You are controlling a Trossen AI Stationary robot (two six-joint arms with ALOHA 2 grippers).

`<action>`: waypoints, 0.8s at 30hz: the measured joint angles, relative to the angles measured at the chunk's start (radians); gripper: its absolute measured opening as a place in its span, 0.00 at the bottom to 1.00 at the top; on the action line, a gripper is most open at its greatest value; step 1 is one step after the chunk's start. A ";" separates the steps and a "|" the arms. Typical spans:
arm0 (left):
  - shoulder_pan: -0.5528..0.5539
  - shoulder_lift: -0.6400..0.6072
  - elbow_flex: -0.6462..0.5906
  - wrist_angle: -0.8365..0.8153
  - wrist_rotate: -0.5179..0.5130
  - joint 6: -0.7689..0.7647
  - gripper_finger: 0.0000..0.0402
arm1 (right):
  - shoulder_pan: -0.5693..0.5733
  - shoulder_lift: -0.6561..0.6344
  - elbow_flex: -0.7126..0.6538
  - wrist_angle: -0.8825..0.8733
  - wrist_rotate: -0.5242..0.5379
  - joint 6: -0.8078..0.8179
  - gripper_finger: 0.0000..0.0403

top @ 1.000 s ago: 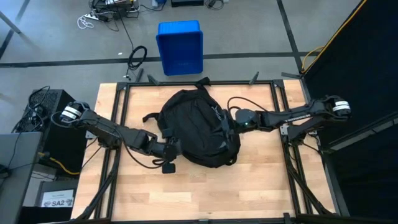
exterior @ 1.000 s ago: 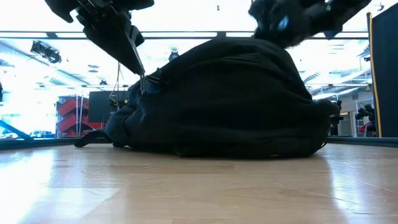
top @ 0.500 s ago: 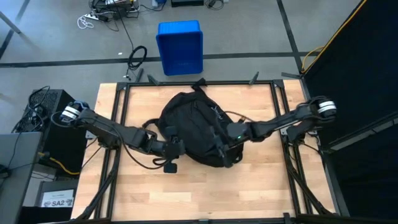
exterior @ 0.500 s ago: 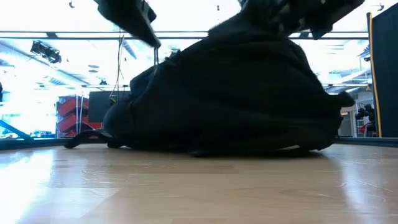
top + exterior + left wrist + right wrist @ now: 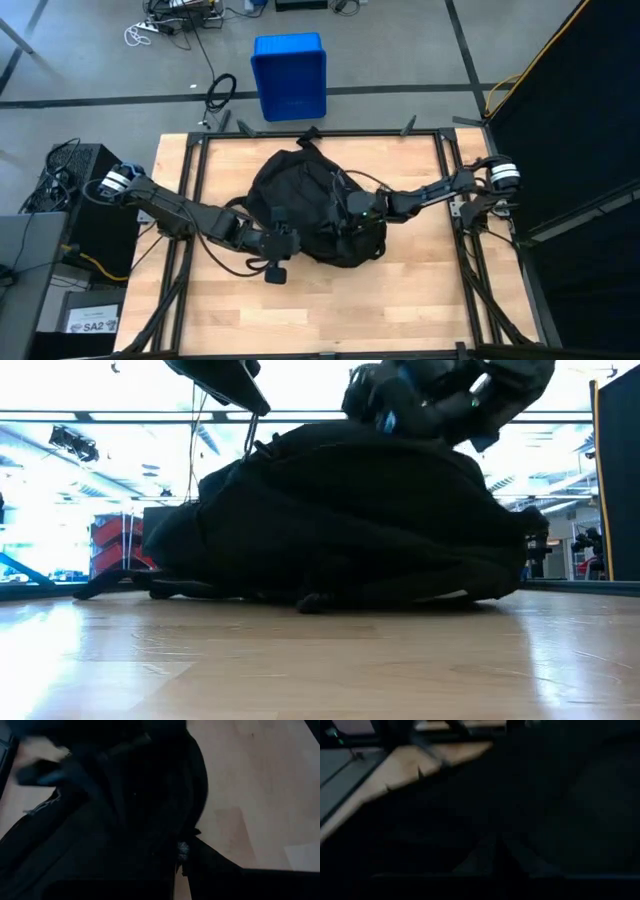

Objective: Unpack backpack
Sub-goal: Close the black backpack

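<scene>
The big black soft fabric backpack (image 5: 310, 205) is zipped, nothing's out, and we've got left gripper (image 5: 283, 229) and right gripper (image 5: 352, 213) pinched closed on it.

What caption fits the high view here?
Both arms work on the black backpack at mid-table: left gripper shut at its left edge, right gripper shut on top.
</scene>
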 joint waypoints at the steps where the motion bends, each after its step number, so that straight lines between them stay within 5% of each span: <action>1: 0.000 0.000 0.000 0.000 0.002 0.000 0.00 | 0.002 -0.020 0.001 0.009 -0.005 -0.001 0.01; 12: 0.013 0.009 0.004 0.007 -0.002 0.035 0.00 | 0.074 -0.070 0.001 0.071 -0.067 0.033 0.05; 24: 0.031 0.009 0.003 0.041 -0.003 0.064 0.00 | 0.075 0.017 0.041 0.118 -0.099 0.073 0.40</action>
